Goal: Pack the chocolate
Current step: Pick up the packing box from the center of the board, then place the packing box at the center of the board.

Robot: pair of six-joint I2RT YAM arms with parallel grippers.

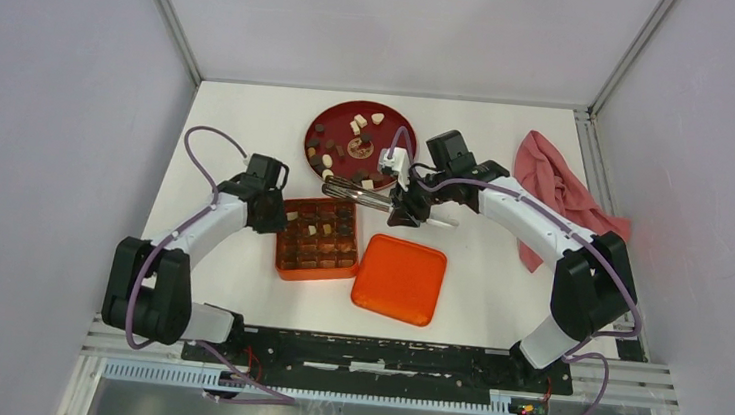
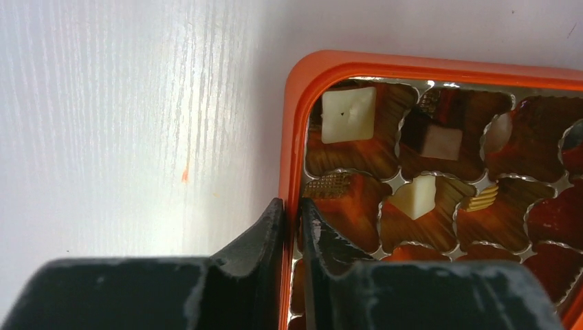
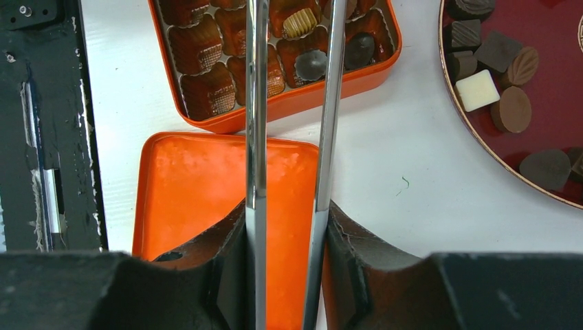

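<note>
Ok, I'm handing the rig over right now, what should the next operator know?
The left gripper is shut on the orange box at its left rim.
The right gripper is shut on the metal tongs, which point toward the box and the red plate. Their tips cannot be seen clearly, so I can't tell if they carry anything.
Done: some compartments hold chocolate.
Left: several compartments are empty, many pieces lie on the plate, and the lid lies beside the box, not yet fitted.
</note>
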